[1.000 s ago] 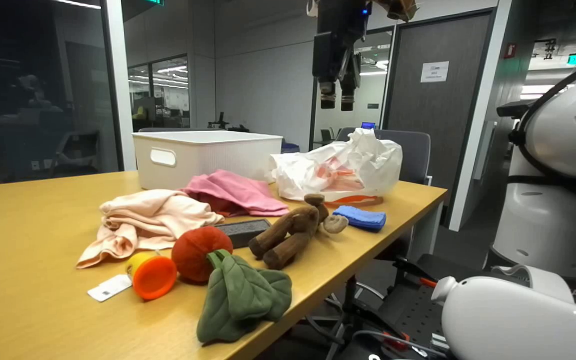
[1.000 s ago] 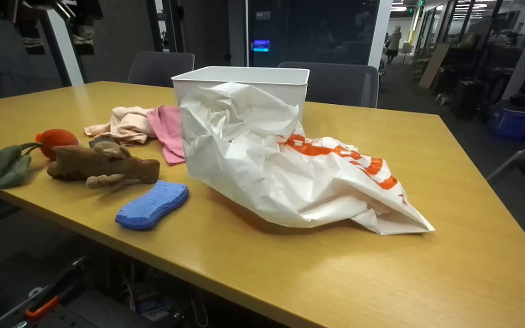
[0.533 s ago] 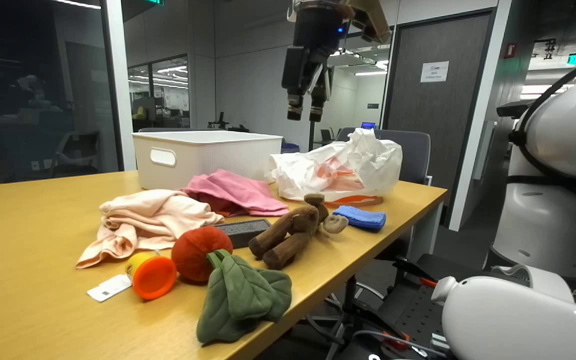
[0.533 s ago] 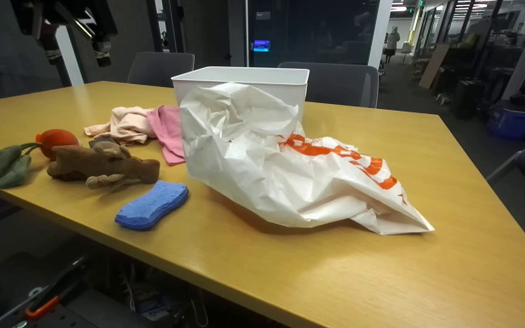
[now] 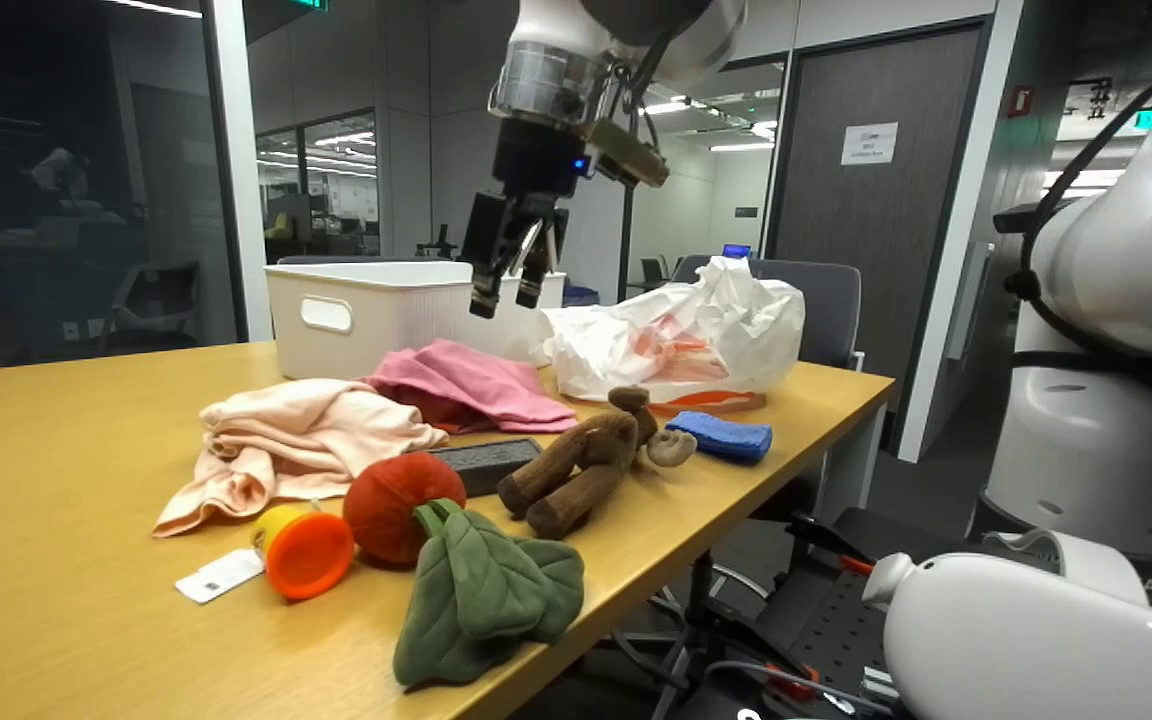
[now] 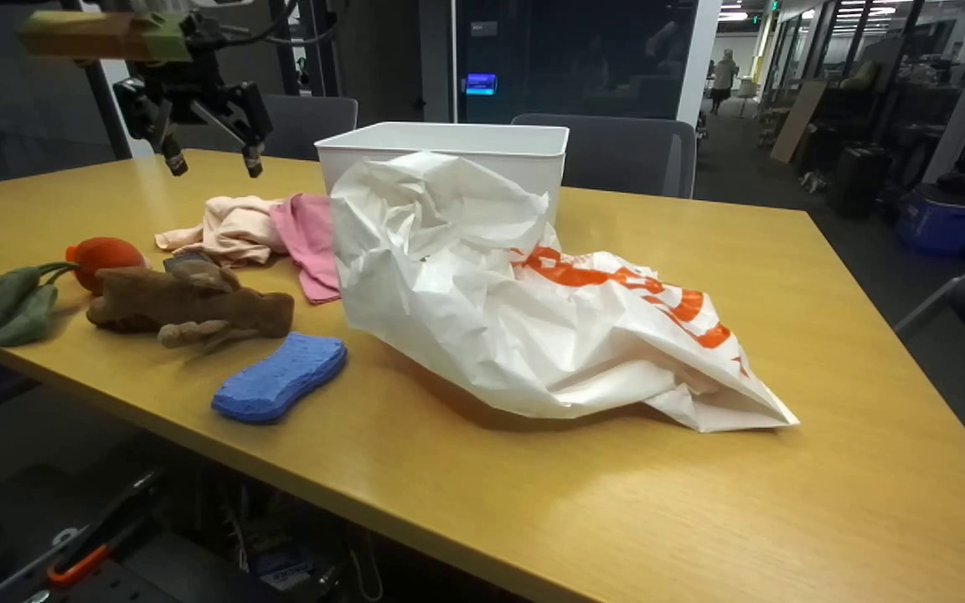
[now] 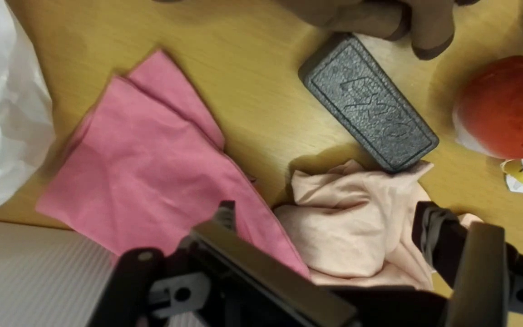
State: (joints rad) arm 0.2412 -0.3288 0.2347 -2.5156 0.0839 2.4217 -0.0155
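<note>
while the claw [image 5: 506, 297] hangs in the air with its two fingers well apart, pink cloth [image 7: 152, 168] lies below, smooth thin fabric in flat folds with straight edges, on the yellow wood table [image 6: 658, 502] right by the white bin [image 5: 366, 345]. peach cloth [image 7: 343, 240] next to it, softer, crumpled into a rounded bundle, seen between the fingers in the wrist view. dark grey block [image 7: 370, 102], pebbled face, stamped lettering, rounded corners, one end at the peach cloth, contact hard to tell. bin has ribbed walls, oval handle slot. edges: tabletop shows between pink cloth and block; one table edge runs close to blue sponge [image 6: 281, 378], brown plush [image 5: 586, 465] and green leaf plush [image 5: 496, 590]; gap between fingertips and cloths visible in both exterior views. around: red round plush [image 7: 511, 109] by the leaves, orange-yellow cup [image 5: 309, 555] tipped on its side, white tag [image 5: 220, 576] just beside it. in the way: bin wall near the claw, plus white bag [image 6: 449, 276], crinkly thin plastic with orange print, close to the bin; grey chairs [image 6: 633, 159] behind the table
</note>
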